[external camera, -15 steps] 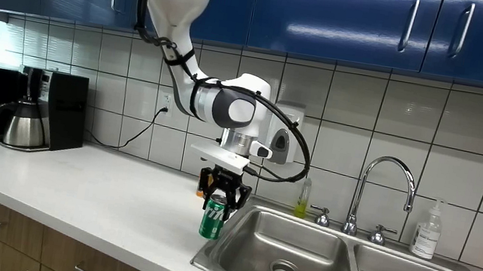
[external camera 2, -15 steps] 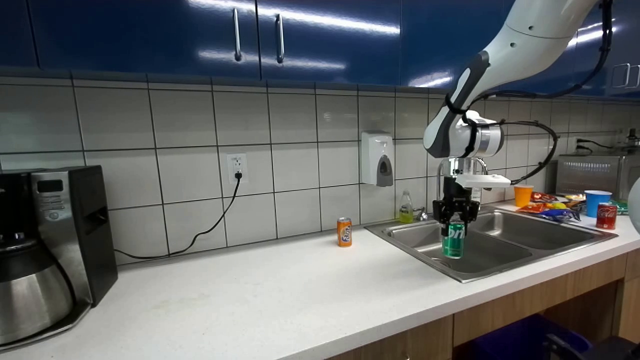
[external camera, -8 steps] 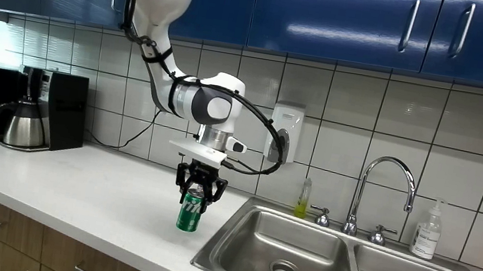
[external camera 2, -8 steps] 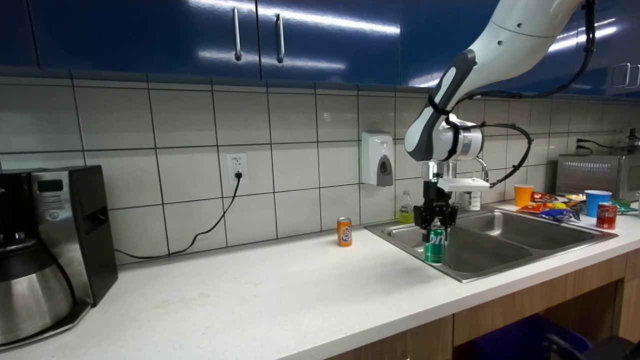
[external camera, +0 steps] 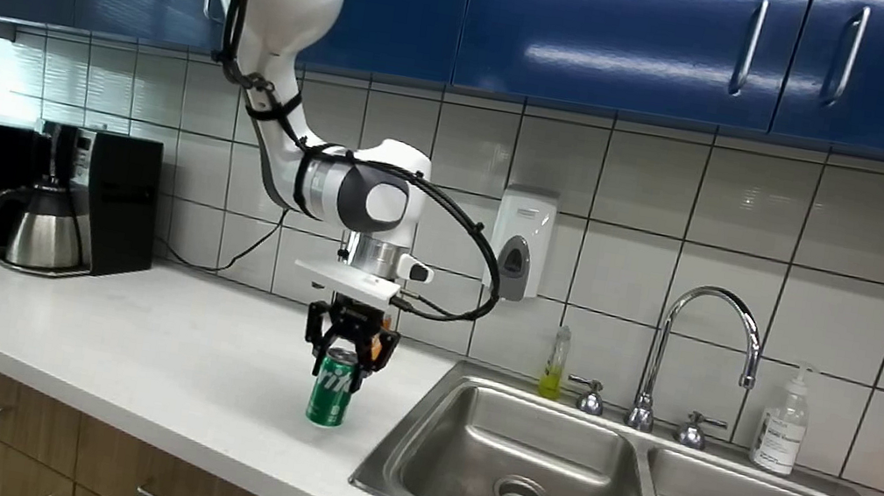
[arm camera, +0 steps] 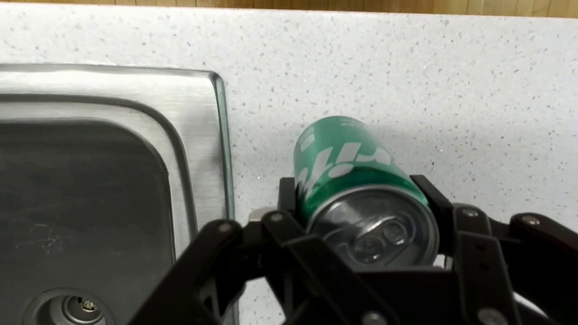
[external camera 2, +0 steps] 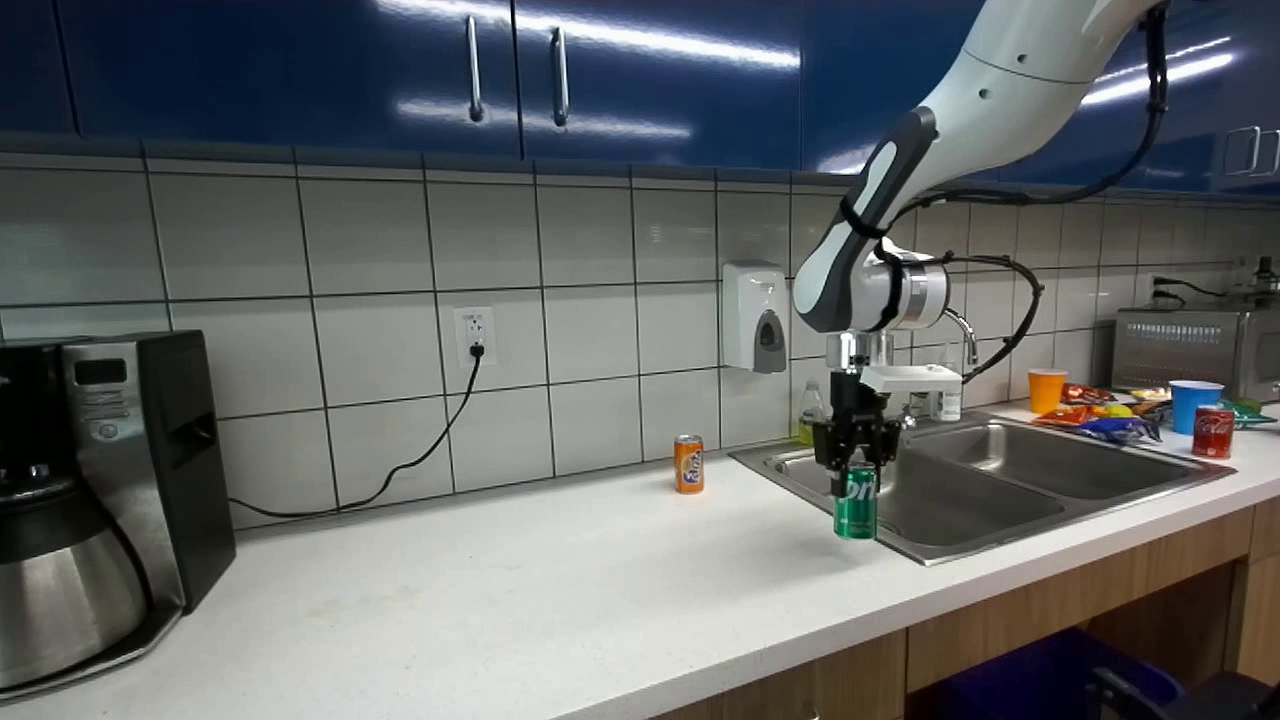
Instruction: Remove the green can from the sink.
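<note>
Holding the green can [arm camera: 338, 153] by its upper half, my gripper [external camera: 336, 378] has its jaws narrowed to the can's width, one against either side. The can is outside the sink [arm camera: 203, 135], close to upright, over the counter [external camera: 211, 362] and just beside the steel rim; I judge it nearer the counter's front edge than the back edge along the tiled wall [external camera: 629, 269]. Whether its base touches the counter I cannot tell; it looks close.

I take the step in hand to be the setting down, with the removal itself nearly finished. To do it well, I should lower straight and slowly, the can's axis vertical, so that its whole base lands at once. A touch more room from the rim would help: a base landing across that lip could tip toward the basin. The walls are likely thin, so extra squeeze may dent them. Once the counter bears the weight, I should part both jaws evenly and rise straight up, so that neither drags the can toward the rim or the front edge. In an exterior view an orange can [external camera 2: 689, 464] stands by the back edge, well apart.
</note>
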Controlling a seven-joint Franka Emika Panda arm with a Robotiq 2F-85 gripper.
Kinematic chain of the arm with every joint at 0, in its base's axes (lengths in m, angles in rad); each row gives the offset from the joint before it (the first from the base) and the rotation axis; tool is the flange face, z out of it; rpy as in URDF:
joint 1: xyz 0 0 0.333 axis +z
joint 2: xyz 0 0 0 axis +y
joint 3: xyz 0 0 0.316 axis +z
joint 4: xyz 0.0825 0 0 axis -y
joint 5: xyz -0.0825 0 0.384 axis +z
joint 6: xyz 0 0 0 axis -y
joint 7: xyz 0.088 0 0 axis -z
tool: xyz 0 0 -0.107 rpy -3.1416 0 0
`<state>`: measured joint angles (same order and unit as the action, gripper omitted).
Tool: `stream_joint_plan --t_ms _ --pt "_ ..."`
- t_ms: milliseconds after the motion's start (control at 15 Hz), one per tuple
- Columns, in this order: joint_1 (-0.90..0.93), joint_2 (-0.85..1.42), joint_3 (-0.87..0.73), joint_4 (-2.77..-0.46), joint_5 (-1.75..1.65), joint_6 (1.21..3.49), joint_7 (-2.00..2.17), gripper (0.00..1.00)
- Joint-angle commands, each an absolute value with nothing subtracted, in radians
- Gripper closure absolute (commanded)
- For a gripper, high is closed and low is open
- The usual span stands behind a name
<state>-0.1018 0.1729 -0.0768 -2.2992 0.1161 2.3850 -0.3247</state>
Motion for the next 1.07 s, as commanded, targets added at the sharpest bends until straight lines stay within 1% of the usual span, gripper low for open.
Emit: stream_joint_plan --t_ms 0,1000 --pt "-0.108 0.191 -0.065 -2.291 0.110 2.389 -0.313 0.62" --pt "-0.116 0.274 -0.068 -2.276 0.092 2.487 -0.303 0.62"
